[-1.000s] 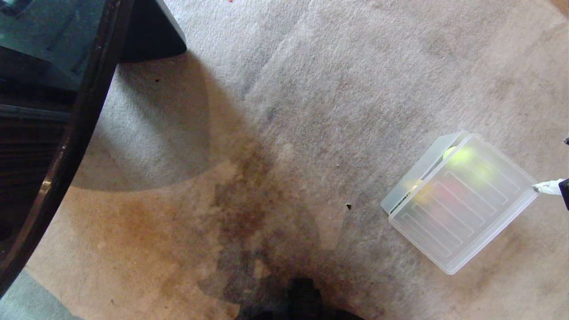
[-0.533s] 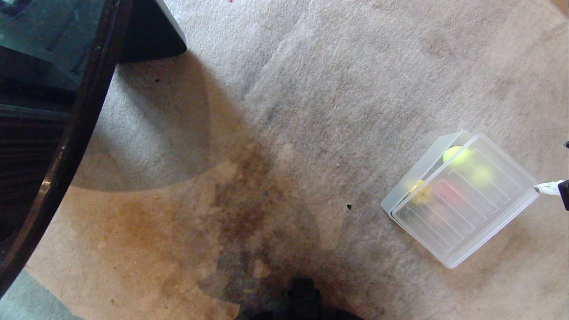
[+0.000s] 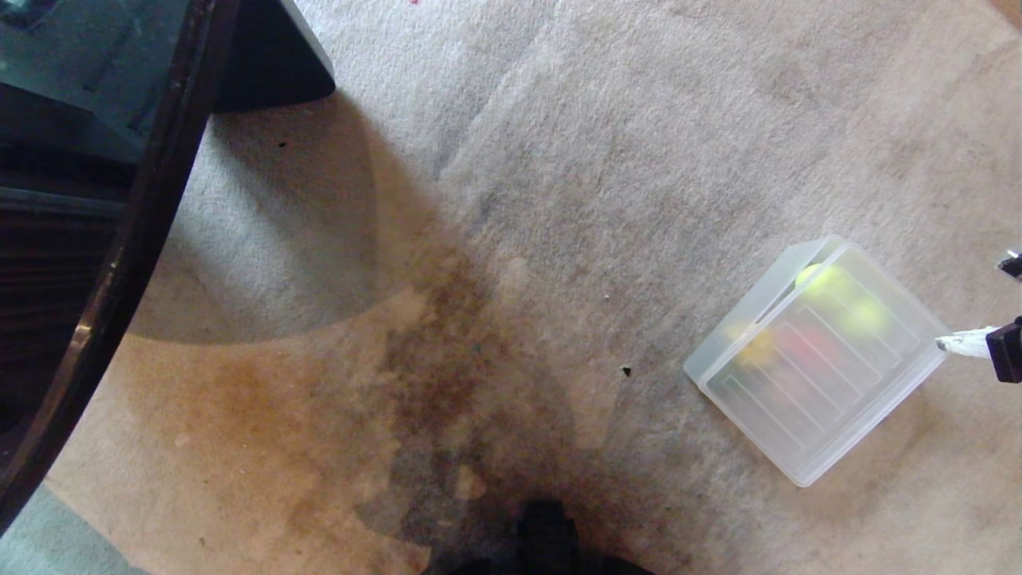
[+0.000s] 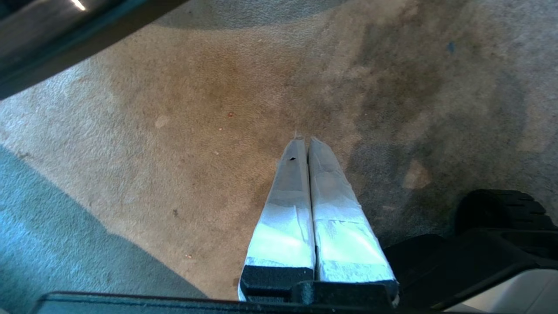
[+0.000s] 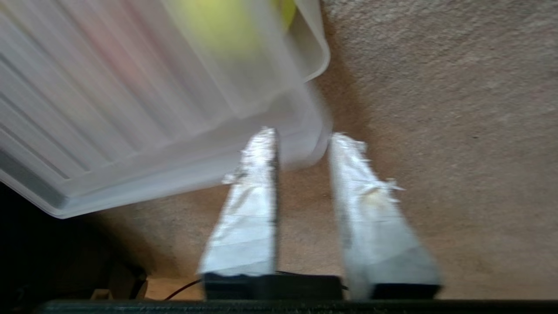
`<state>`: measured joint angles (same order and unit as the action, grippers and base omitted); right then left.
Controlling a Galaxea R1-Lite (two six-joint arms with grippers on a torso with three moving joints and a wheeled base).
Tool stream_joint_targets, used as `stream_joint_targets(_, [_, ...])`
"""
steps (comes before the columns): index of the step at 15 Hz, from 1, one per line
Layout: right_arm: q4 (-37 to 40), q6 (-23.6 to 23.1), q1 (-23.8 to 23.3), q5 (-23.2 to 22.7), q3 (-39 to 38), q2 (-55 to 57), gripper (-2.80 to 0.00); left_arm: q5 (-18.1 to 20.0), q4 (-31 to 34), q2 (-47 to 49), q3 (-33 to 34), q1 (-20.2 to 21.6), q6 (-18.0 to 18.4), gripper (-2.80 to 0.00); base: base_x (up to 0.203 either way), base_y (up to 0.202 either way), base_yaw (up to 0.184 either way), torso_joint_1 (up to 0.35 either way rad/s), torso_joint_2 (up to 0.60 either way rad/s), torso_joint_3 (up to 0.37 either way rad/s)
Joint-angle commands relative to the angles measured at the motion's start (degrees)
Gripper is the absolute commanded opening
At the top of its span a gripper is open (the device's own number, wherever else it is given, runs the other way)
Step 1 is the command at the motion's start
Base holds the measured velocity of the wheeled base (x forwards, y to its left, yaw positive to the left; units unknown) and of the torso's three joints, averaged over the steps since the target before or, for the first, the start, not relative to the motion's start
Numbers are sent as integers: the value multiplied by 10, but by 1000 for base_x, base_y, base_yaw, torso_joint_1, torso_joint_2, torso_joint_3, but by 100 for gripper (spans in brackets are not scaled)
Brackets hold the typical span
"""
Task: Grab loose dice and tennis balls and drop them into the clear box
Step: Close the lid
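Right pincer [image 5: 301,135], fingers narrowly parted and empty, sits at the lid [image 3: 830,359] edge atop the clear box [image 3: 746,315]. Back away gently, so the lid stays seated.

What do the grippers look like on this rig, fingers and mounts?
Both alike: the left gripper and right gripper each have two long tapered fingers wrapped in wrinkled white tape, fraying at the edges, set on a black base. A thin dark cable shows beside the right base. In the head view only the right gripper's white tip shows.
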<state>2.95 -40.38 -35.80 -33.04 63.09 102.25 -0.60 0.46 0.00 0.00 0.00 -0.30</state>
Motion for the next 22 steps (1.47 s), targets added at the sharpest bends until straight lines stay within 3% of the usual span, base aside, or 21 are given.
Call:
stream_joint_targets(1, [0, -2, 0, -2, 0, 7, 0, 0, 0, 0, 1, 0, 0, -280, 0, 0, 0, 0, 0, 0])
stream_joint_targets(11, [-10, 2, -3, -17, -7, -33, 0, 0, 0, 0, 1, 0, 0, -280, 0, 0, 0, 0, 0, 0])
stream_joint_targets(12, [-5, 3, -3, -17, -10, -35, -280, 0, 0, 0, 1, 0, 0, -280, 0, 0, 0, 0, 0, 0])
stream_joint_targets(15, [91, 5, -1, -22, -84, -91, -280, 0, 0, 0, 1, 0, 0, -280, 0, 0, 0, 0, 0, 0])
stream_joint_targets(22, [131, 64, 52, -24, -111, -117, -280, 0, 0, 0, 1, 0, 0, -280, 0, 0, 0, 0, 0, 0])
